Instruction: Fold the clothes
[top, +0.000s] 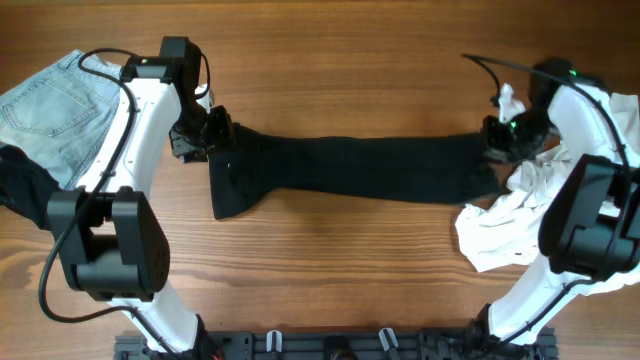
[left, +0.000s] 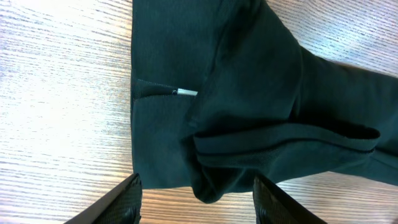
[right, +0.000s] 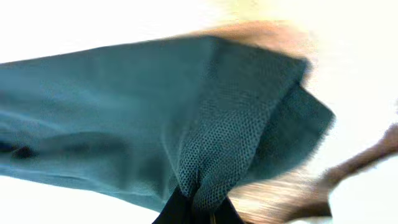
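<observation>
Overhead view, contents of the counter (top: 350, 60), counted:

- Arms: two, one at each end of the counter.
- Black garment (top: 360, 165): one. It lies in a long band across the middle of the counter, the wider end toward the left edge and the narrower end toward the right edge. It rests flat on the wood for most of its length.
- Left gripper (top: 205, 135): one, at the wide end of the black garment. In the left wrist view its two fingers (left: 127, 202) stand apart, with a rolled fold of the cloth lying between them, not pinched. A small white tag (left: 186, 92) shows at a seam just beyond.
- Right gripper (top: 497, 137): one, at the narrow end. In the right wrist view, which is blurred, the fingers are closed together on a gathered tuck of the black garment, and the cloth fans out from the pinch.
- Pale denim jeans (top: 55, 105): one pair, at the far-left corner.
- Dark cloth (top: 22, 185): one piece, at the left edge, touching the jeans; kind cannot be told.
- White garment (top: 500, 225): one, crumpled, at the right edge, just beside the narrow end of the black garment
</observation>
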